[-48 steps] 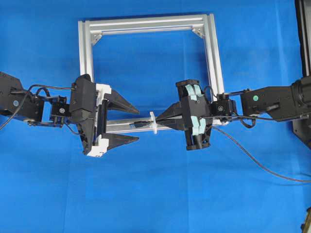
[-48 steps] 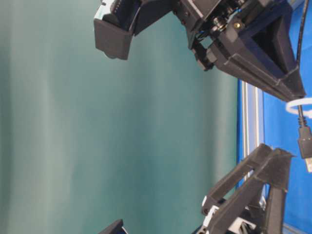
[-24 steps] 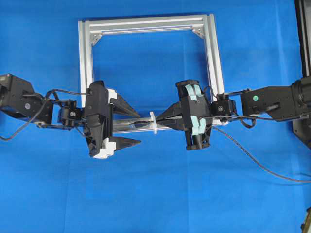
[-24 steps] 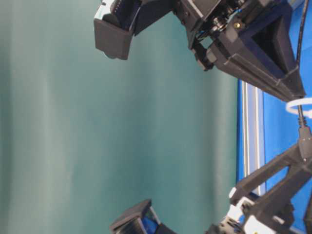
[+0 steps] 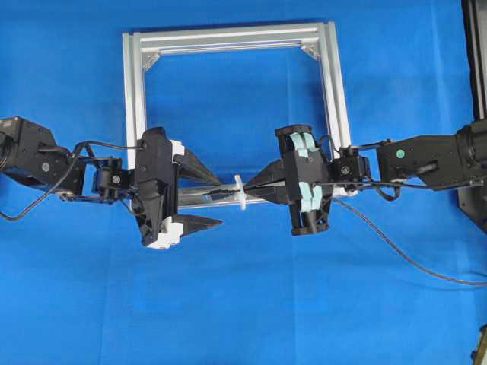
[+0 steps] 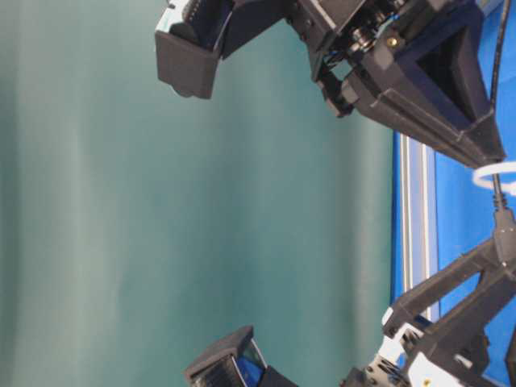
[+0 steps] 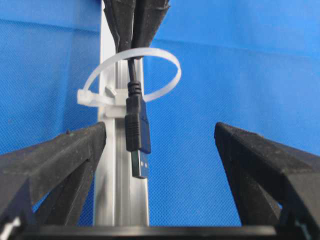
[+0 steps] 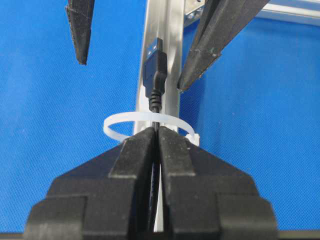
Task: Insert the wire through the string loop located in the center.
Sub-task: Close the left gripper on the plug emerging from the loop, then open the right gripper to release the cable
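Observation:
The wire (image 8: pixel 156 70) passes through the white string loop (image 8: pixel 117 120) that stands on the frame's near rail. My right gripper (image 8: pixel 157 131) is shut on the wire's cable just behind the loop. The plug (image 7: pixel 137 130) with its metallic tip sticks out on the far side of the string loop (image 7: pixel 170 60). My left gripper (image 7: pixel 160 135) is open, with a finger on each side of the plug and touching nothing. From overhead the left gripper (image 5: pixel 218 201) faces the right gripper (image 5: pixel 251 188) across the string loop (image 5: pixel 240 192).
The square silver aluminium frame (image 5: pixel 133 99) lies on the blue cloth. The wire's loose length (image 5: pixel 396 251) trails off to the right edge. Dark equipment stands along the right border (image 5: pixel 475 114).
My left gripper has moved right along the rail, bringing its open fingers around the plug. The right gripper and the wire have stayed put.

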